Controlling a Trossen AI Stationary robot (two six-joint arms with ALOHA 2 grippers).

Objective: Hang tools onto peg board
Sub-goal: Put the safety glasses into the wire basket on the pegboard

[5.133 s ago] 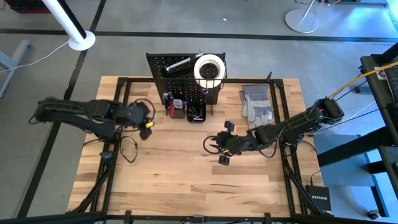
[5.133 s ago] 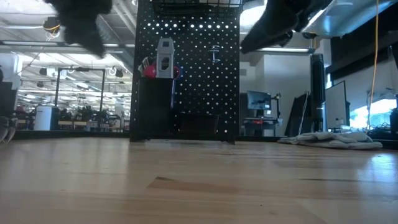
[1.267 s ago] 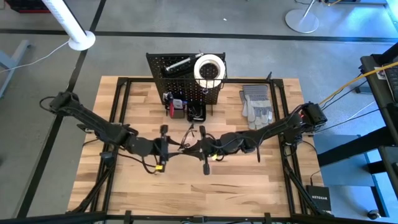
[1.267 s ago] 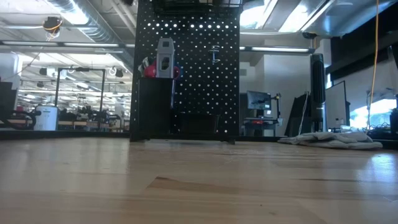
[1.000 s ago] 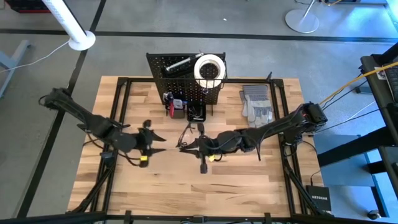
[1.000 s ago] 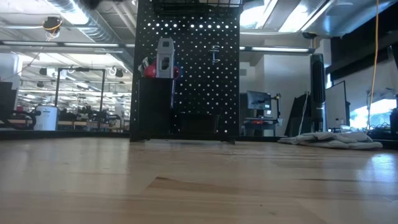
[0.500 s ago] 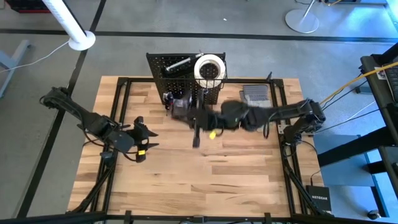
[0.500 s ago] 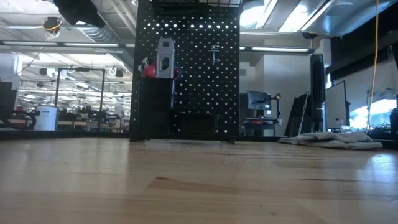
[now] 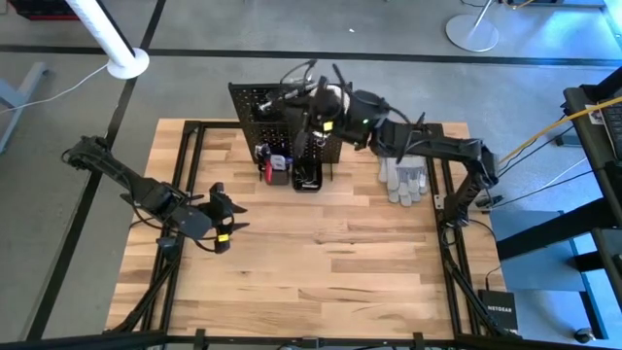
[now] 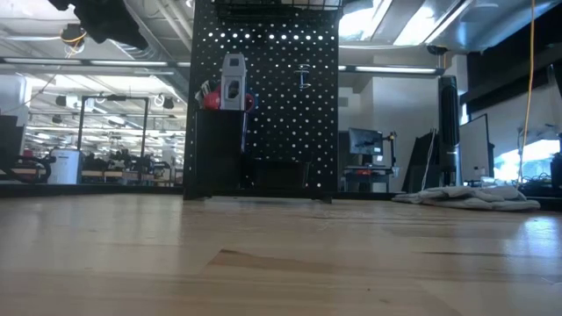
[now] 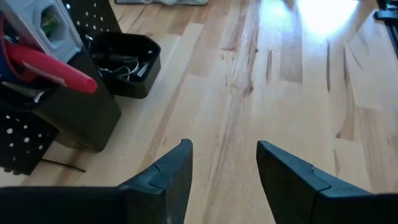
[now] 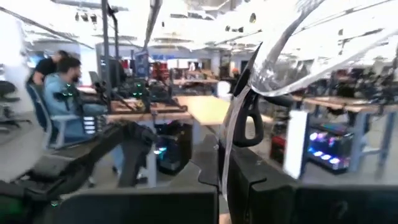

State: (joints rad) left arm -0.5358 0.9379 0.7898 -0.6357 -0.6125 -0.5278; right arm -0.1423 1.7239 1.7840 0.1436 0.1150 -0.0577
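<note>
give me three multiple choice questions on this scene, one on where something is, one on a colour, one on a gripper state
1. Where is the right gripper?
A. up at the top of the peg board
B. low over the table's front edge
C. over the gloves

2. What colour are the work gloves?
A. red
B. grey
C. yellow

3. How is the left gripper?
A. shut on a clamp
B. shut, empty
C. open, empty

Answers: 1 A, the high view shows the arm reaching to the board's top. 2 B, they lie pale grey right of the board. 3 C, the left wrist view shows bare table between its parted fingers.
</note>
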